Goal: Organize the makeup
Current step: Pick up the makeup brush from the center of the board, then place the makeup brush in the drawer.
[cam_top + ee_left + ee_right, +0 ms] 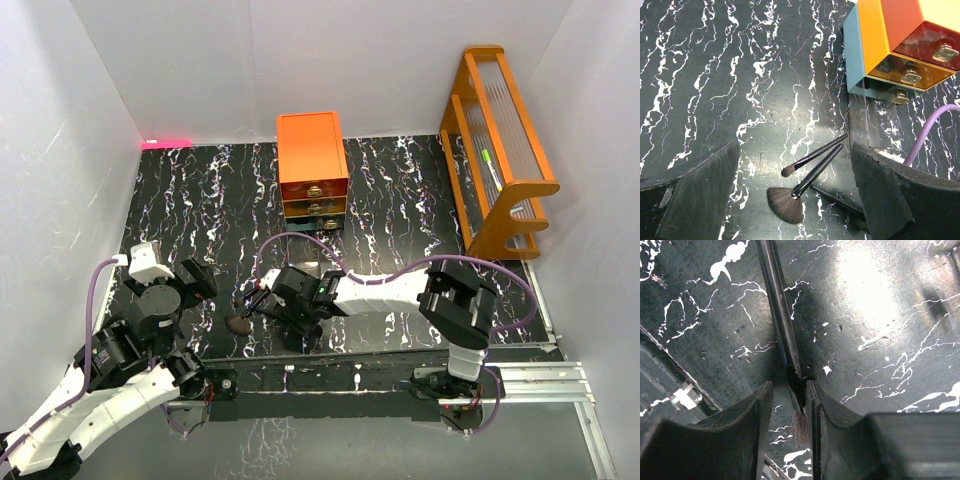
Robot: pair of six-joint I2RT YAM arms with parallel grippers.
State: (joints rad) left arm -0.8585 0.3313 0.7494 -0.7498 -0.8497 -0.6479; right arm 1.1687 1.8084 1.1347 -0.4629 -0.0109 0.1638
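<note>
Fingers of the right gripper (pixel 790 387) are seen narrowed around a slim black brush (pixel 780 315), down at its metal collar, just above the short bristles. One finger is pressed close to the collar; on the other side a thin gap of counter (pixel 400 200) is still visible, so no firm clamp is shown. The brush is lying flat on the black marbled surface, its handle running away from the wrist camera.

From above, that arm is stretched leftward along the near edge of the counter, left of centre. The left gripper (pixel 795 145) is held fully spread, with nothing between its fingers, above a small cluster of makeup: a fan brush (pixel 786 204), a smaller round-tipped brush (pixel 815 154) lying just beside it, and a thin black handle (pixel 837 197) partly hidden by a finger.

At the far edge, centre, the orange drawer chest (pixel 312 170) is seen with its bottom drawer pulled out. The orange rack (pixel 500 150) is stood by the far right corner.
</note>
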